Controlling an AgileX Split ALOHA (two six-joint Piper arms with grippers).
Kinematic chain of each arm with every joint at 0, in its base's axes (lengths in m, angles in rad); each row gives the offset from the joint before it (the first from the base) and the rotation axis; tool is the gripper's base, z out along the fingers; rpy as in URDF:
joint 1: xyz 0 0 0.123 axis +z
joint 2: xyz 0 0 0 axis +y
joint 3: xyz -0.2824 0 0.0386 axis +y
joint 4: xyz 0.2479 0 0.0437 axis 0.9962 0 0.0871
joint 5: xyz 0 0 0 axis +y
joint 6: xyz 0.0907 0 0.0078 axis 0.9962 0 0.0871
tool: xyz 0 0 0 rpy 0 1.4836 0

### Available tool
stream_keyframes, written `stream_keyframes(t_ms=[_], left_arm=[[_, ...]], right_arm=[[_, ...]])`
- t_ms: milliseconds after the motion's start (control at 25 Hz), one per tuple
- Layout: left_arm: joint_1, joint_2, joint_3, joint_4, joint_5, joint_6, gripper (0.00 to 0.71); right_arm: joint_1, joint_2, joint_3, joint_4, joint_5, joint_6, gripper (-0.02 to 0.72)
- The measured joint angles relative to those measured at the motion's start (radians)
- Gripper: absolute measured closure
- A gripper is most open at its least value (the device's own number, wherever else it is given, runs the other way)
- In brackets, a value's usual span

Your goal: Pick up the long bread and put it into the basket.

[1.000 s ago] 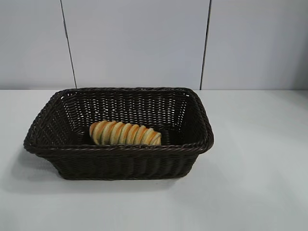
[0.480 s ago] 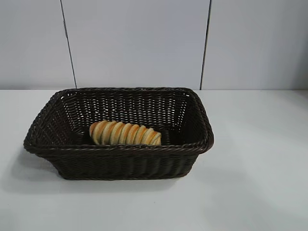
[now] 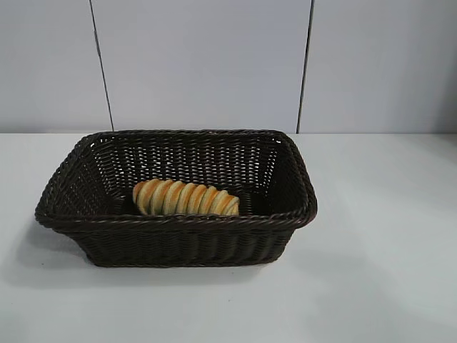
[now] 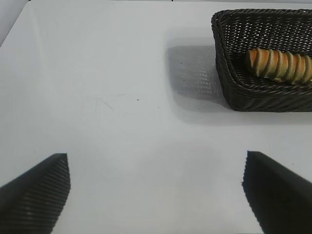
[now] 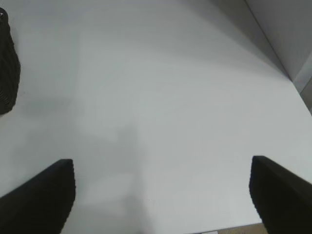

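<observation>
Resting inside the basket (image 3: pixel 178 239), the long bread (image 3: pixel 185 198) lies on its side near the front wall, its lower edge cut off by the braided rim in the exterior view. The loaf is oblong, golden-tan, with twisted ridges that alternate pale and orange-brown across its width. The basket is rectangular, dark brown woven wicker, with flared sides; the open weave of the back wall lets the light surface behind show through. It stands on a white table (image 3: pixel 385 271), smooth and matte, and casts a soft shadow to its left. Behind it runs a pale panelled wall (image 3: pixel 207 64) with two thin dark seams.

The left gripper (image 4: pixel 156 195) hangs over bare table well apart from the basket, jaws spread wide, nothing between them. Only the two dark ribbed fingertips (image 4: pixel 41 187) show, both cut off by the frame edge. In this view the basket is cropped at the frame's edge, one end of the bread out of sight.

The right gripper (image 5: pixel 163 195) is likewise released and empty over bare table, only its dark fingertips (image 5: pixel 46 192) visible. A sliver of basket corner (image 5: pixel 7 73) shows at the frame edge. No writing or label is legible.

Neither arm appears in the exterior view.
</observation>
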Motion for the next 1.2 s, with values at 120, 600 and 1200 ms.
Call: stream_keyframes(t_ms=[120,600,1200], left_arm=[[0.000,0.000,0.000,0.000,0.000,0.000,0.015],[0.000,0.000,0.000,0.000,0.000,0.000,0.015],[0.000,0.000,0.000,0.000,0.000,0.000,0.015]], right_arm=[[0.000,0.000,0.001,0.012,-0.005,-0.012,0.008],[0.000,0.000,0.002,0.016,-0.009,-0.018,0.008],[0.000,0.000,0.002,0.016,-0.017,-0.018,0.008]])
